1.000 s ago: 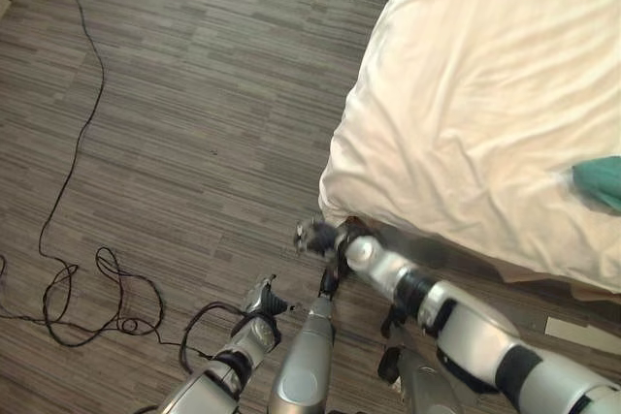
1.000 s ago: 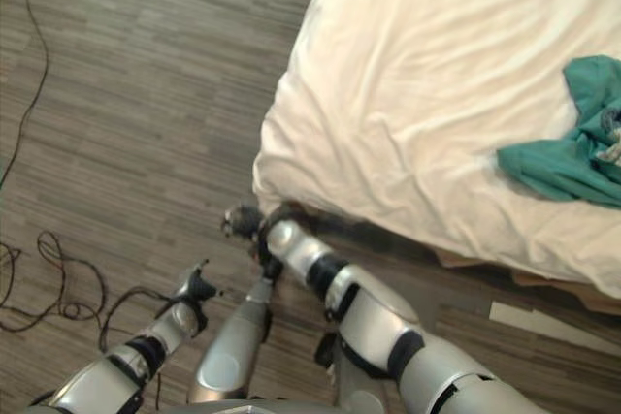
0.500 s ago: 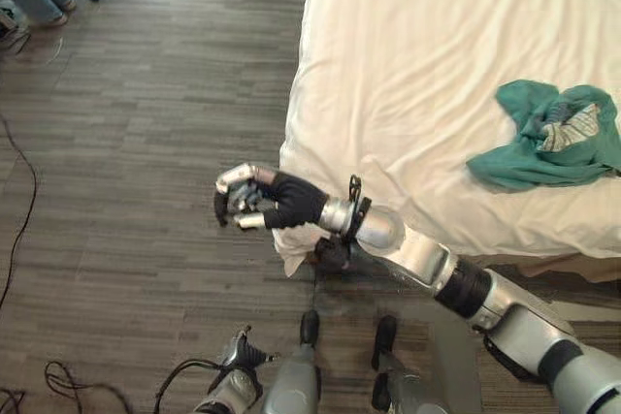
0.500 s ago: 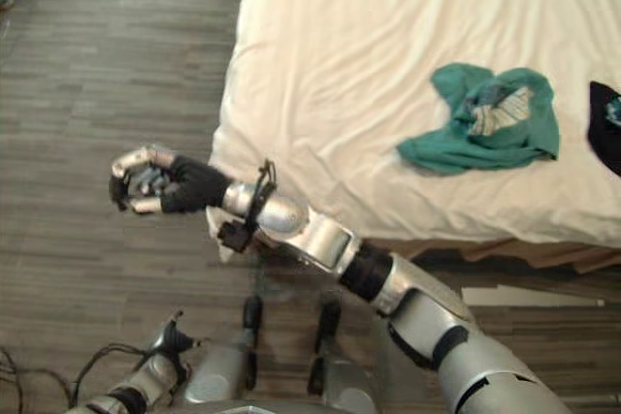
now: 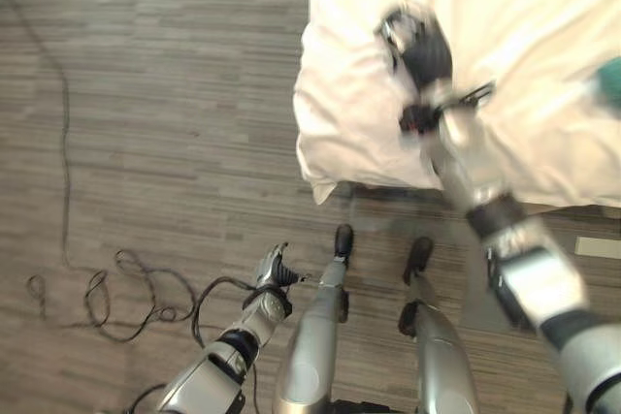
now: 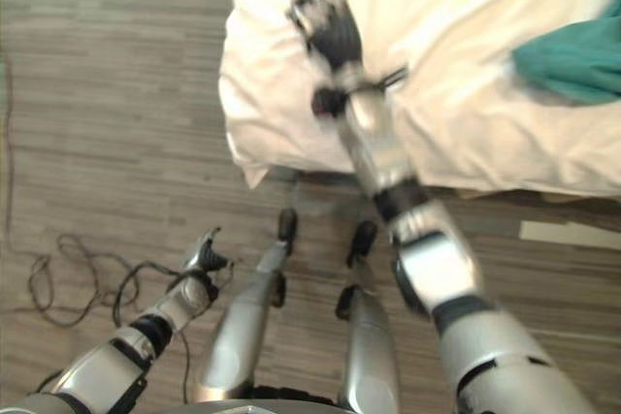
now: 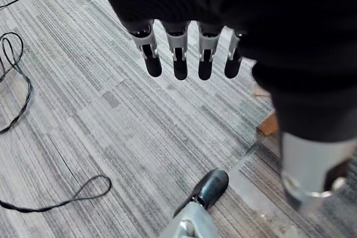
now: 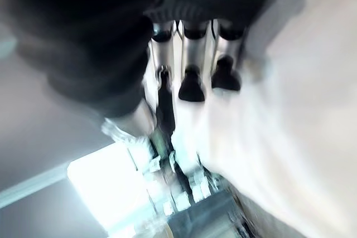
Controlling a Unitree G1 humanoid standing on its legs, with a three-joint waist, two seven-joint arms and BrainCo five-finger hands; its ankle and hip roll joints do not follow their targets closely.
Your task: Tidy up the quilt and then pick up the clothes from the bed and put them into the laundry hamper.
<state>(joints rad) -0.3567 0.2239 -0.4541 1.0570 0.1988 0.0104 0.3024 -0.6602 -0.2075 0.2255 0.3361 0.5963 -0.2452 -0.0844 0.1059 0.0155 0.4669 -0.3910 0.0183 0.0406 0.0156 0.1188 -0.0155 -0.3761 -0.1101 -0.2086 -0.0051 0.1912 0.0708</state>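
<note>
Right hand (image 5: 419,41) swung from floor side onto white quilt (image 5: 505,84) at 1 o'clock, fingers closed; left hand (image 7: 184,54) spread above floor (image 5: 146,123); teal garment (image 6: 572,60) at 2 o'clock.

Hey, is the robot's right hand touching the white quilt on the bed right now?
Cannot tell. In the left eye view the right hand lies over the white quilt, blurred, with no plain contact or gap.

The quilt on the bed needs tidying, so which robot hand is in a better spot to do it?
The right robot hand, I think. It is up over the white quilt, near the bed's corner. The left robot hand hangs low over the floor, fingers straight, away from the bed.
</note>
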